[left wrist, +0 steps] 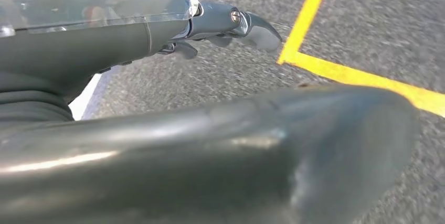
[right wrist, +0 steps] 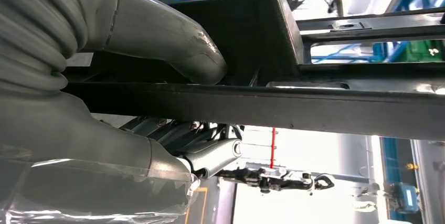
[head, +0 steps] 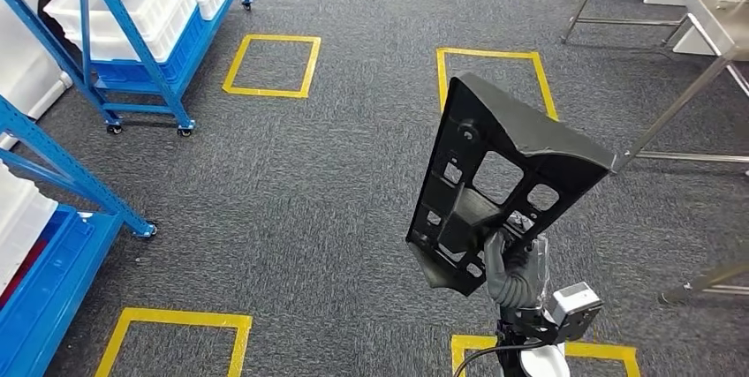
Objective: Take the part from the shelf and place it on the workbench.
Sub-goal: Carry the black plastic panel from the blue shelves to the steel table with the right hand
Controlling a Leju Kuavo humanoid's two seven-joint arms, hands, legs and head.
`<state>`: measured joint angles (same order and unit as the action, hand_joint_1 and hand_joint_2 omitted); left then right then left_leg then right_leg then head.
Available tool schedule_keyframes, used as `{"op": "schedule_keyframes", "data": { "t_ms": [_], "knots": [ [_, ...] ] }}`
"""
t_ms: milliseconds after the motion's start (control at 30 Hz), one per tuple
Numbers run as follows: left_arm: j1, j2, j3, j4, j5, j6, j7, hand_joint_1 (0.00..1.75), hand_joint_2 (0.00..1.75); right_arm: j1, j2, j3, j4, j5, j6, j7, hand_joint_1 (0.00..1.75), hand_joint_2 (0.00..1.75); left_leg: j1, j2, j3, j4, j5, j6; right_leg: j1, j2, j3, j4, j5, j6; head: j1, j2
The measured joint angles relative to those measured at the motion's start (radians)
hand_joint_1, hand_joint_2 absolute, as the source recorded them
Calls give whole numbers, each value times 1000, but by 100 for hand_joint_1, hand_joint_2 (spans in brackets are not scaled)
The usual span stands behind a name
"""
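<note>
The left hand (left wrist: 157,103) hangs over grey carpet (left wrist: 367,19). Its fingers (left wrist: 252,24) are apart, holding nothing. A yellow tape line (left wrist: 362,77) crosses the floor beyond.

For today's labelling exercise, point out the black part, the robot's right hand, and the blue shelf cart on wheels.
black part (head: 517,143): head view, upper flat panel.
right hand (head: 510,269): head view, grey fingers gripping the part's lower end.
blue shelf cart (head: 134,71): head view, bottom blue tray.

open carpet (head: 353,183) ahead; blue shelves (head: 132,50) left, workbench legs (head: 680,103) right.
</note>
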<state>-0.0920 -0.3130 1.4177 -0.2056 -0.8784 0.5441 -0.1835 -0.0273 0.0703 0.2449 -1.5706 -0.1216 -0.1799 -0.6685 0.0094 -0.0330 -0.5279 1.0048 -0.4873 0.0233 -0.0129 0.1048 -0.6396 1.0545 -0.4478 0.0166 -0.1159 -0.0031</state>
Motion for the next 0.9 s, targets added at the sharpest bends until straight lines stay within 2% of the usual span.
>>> {"op": "schedule_keyframes", "data": {
  "t_ms": [67, 133, 167, 200, 233, 300, 333, 367, 433, 467, 500, 533, 600, 633, 667, 700, 733, 767, 800, 833, 867, 900],
  "knots": [
    [2, 0, 3, 0, 6, -17, -13, 0, 0, 0, -8, -3, -2, -1, -2, 1, 175, 175, -3, 29, -3, -6, 7, 11, 2, -63, -45, 99, -61, 5, 0, 0],
    [4, 2, 7, 0, 12, -39, -28, 0, 0, 2, -15, -10, -2, -2, -4, 1, 175, 175, -8, 58, -9, -5, 8, 13, 0, -92, -98, 223, -116, 9, 0, 0],
    [5, 3, 8, 0, 15, -50, -36, 0, 0, 5, -18, -16, -2, -3, -6, 2, 175, 175, -9, 74, -11, -5, 8, 13, -1, -97, -107, 251, -122, 11, 0, 0],
    [5, 4, 9, 0, 17, -61, -43, 0, 0, 9, -22, -22, -2, -4, -7, 2, 175, 175, -10, 88, -12, -4, 7, 12, -1, -102, -95, 239, -109, 11, 0, 0],
    [5, 4, 9, 0, 19, -71, -49, 0, 0, 11, -26, -29, -3, -4, -7, 2, 175, 175, -10, 101, -12, -4, 7, 12, -1, -110, -64, 190, -84, 10, 0, 0],
    [5, 4, 9, 0, 20, -92, -61, 0, 0, 15, -33, -44, -8, -6, -8, 2, 175, 175, -13, 124, -10, -1, 4, 8, 7, -154, 20, 47, -35, 2, 0, 0],
    [5, 5, 9, 0, 20, -103, -67, 0, 0, 16, -36, -52, -12, -6, -8, 0, 175, 175, -16, 134, -10, 0, 2, 4, 12, -171, 47, -4, -23, -4, 0, 0],
    [5, 6, 9, 0, 20, -114, -72, 0, 0, 20, -39, -59, -17, -6, -9, -1, 175, 175, -18, 143, -9, 1, 0, 0, 17, -182, 59, -31, -20, -10, 0, 0],
    [5, 8, 9, 0, 19, -132, -78, 0, 0, 32, -45, -73, -27, -6, -11, -4, 175, 175, -20, 164, -5, 1, -3, -9, 19, -164, 57, -38, -19, -19, 0, 0],
    [4, 9, 9, 0, 18, -141, -81, 0, 0, 41, -48, -80, -33, -6, -13, -5, 175, 175, -19, 162, -3, 4, -8, -15, 16, -152, 58, -41, -17, -24, 0, 0],
    [4, 11, 9, 0, 17, -149, -83, 0, 0, 50, -49, -86, -41, -6, -15, -6, 175, 175, -18, 145, -7, 19, -22, -20, 12, -140, 59, -45, -14, -29, 0, 0],
    [5, 12, 9, 0, 15, -158, -85, 0, 0, 57, -50, -92, -50, -5, -17, -7, 175, 175, -15, 118, -20, 54, -46, -25, 8, -128, 61, -48, -11, -35, 0, 0],
    [6, 16, 9, 0, 11, -174, -88, 0, 0, 72, -51, -102, -70, -4, -18, -10, 175, 175, -10, 60, -76, 181, -114, -31, 6, -103, 59, -49, -7, -43, 0, 0],
    [7, 18, 9, 0, 8, -181, -89, 0, 0, 82, -50, -108, -79, -2, -18, -12, 175, 175, -9, 48, -106, 247, -140, -33, 6, -90, 57, -48, -6, -44, 0, 0],
    [8, 20, 9, 0, 5, -188, -89, 0, 0, 95, -50, -115, -88, 0, -18, -13, 175, 175, -8, 44, -125, 287, -148, -34, 7, -75, 56, -47, -5, -44, 0, 0],
    [9, 22, 9, 0, 2, -195, -90, 0, 0, 107, -50, -123, -97, 3, -18, -14, 175, 175, -7, 42, -127, 290, -135, -34, 7, -60, 56, -45, -5, -44, 0, 0],
    [10, 24, 9, 0, -1, -202, -90, 0, 0, 119, -50, -131, -106, 5, -17, -15, 175, 175, -6, 38, -109, 250, -104, -33, 6, -44, 56, -42, -6, -43, 0, 0],
    [10, 27, 9, 0, -4, -208, -91, 0, 0, 129, -50, -138, -116, 8, -16, -16, 175, 175, -3, 24, -77, 181, -64, -32, 5, -29, 56, -38, -6, -41, 0, 0],
    [10, 29, 8, 0, -7, -214, -91, 0, 0, 137, -50, -145, -125, 10, -16, -17, 175, 175, -1, -7, -47, 113, -36, -30, 5, -14, 53, -34, -7, -38, 0, 0],
    [10, 30, 8, 0, -11, -219, -91, 0, 0, 144, -50, -152, -134, 13, -15, -18, 175, 175, 3, -35, -24, 59, -17, -28, 5, 1, 49, -29, -7, -32, 0, 0],
    [11, 32, 7, 0, -14, -224, -92, 0, 0, 150, -50, -159, -143, 15, -15, -19, 175, 175, 3, -57, -12, 29, -11, -25, 3, 14, 43, -27, -5, -25, 0, 0],
    [11, 33, 6, 0, -17, -229, -92, 0, 0, 157, -50, -166, -151, 17, -15, -21, 175, 175, 2, -66, -10, 22, -13, -22, 1, 27, 37, -26, -2, -17, 0, 0]
  ]
}}
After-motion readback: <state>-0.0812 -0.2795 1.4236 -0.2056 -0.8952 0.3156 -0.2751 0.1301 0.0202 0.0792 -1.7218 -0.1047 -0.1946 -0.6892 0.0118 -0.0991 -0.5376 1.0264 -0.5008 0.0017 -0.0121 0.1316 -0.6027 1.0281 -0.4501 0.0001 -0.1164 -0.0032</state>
